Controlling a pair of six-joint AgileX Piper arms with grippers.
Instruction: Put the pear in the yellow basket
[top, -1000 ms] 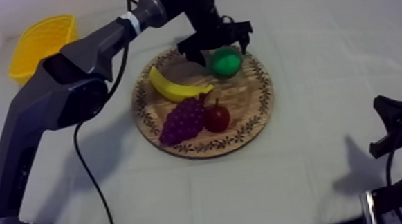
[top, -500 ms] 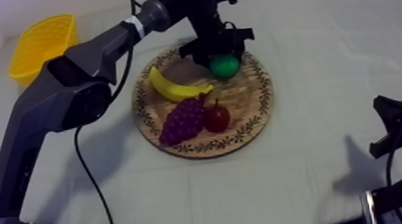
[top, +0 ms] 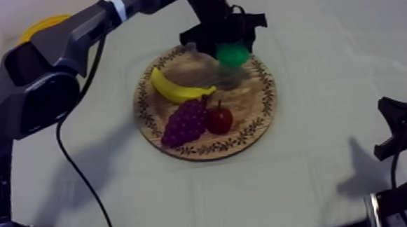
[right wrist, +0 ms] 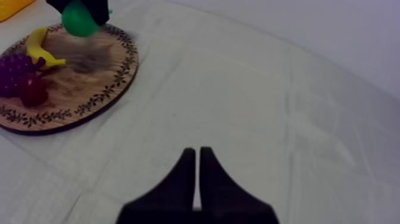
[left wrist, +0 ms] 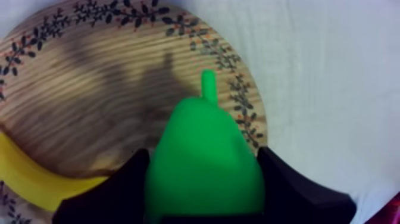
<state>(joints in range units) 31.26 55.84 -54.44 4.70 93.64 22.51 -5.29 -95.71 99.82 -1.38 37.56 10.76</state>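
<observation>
Pear [left wrist: 202,155] sat clamped between the left gripper's [left wrist: 205,196] two fingers, raised just over the wooden board [top: 252,114]. Banana [top: 174,88] lay below, near. Right gripper [right wrist: 197,173] pinched together on nothing, well apart.

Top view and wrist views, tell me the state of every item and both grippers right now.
left gripper: jaws shut on the pear.
pear: held above the board, not touching it.
right gripper: jaws shut on nothing.
banana: lying on the board.
grapes: lying on the board beside the small red fruit.
small red fruit: on the board, stem up.
yellow basket: partly hidden behind the left arm; contents cannot be told.
</observation>
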